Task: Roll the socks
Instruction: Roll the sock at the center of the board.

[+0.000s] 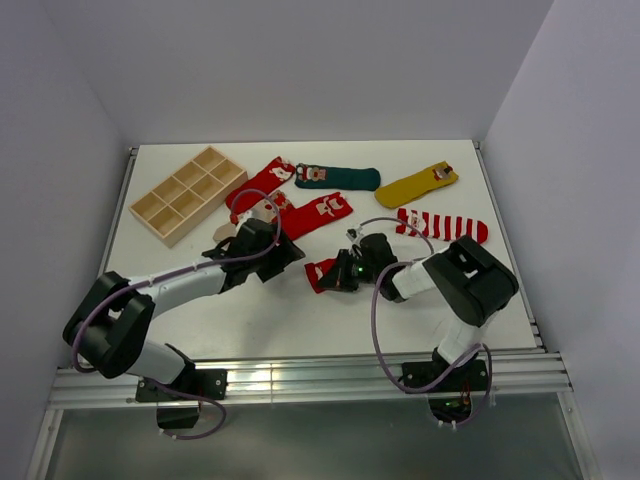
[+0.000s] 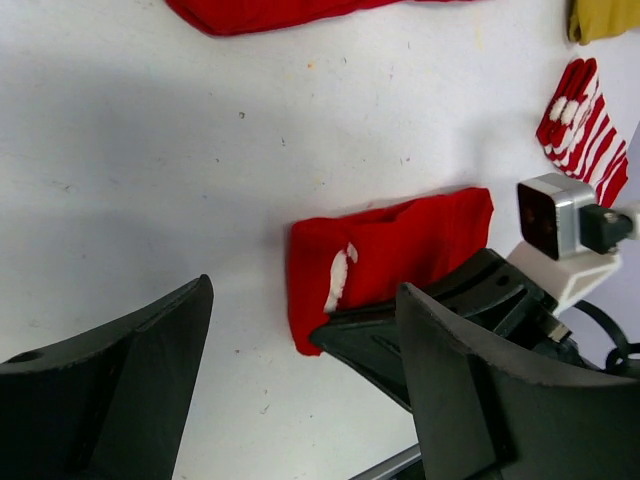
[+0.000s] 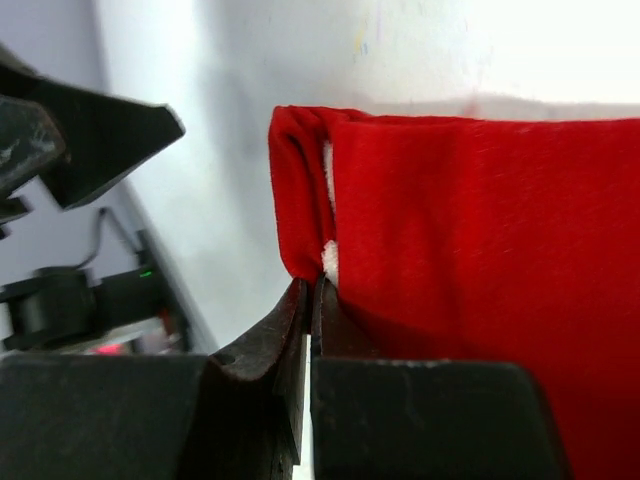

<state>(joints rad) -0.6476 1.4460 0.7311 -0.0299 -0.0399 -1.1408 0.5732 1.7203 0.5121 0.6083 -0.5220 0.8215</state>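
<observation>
A folded red sock (image 1: 322,272) (image 2: 400,245) (image 3: 480,260) lies on the white table between the two arms. My right gripper (image 1: 338,276) (image 3: 312,288) is shut, pinching the fold at the sock's near edge, where a bit of white patch shows. My left gripper (image 1: 287,250) (image 2: 305,292) hovers just left of that sock, open, with nothing between its fingers. More socks lie flat behind: two red ones (image 1: 262,183) (image 1: 315,213), a dark green one (image 1: 340,178), a mustard one (image 1: 417,184) and a red-and-white striped one (image 1: 442,225) (image 2: 585,125). A beige sock (image 1: 226,231) peeks out beside the left arm.
A wooden tray (image 1: 188,193) with several compartments sits at the back left. White walls close the table at the back and both sides. A metal rail (image 1: 300,378) runs along the near edge, where the arm bases are bolted.
</observation>
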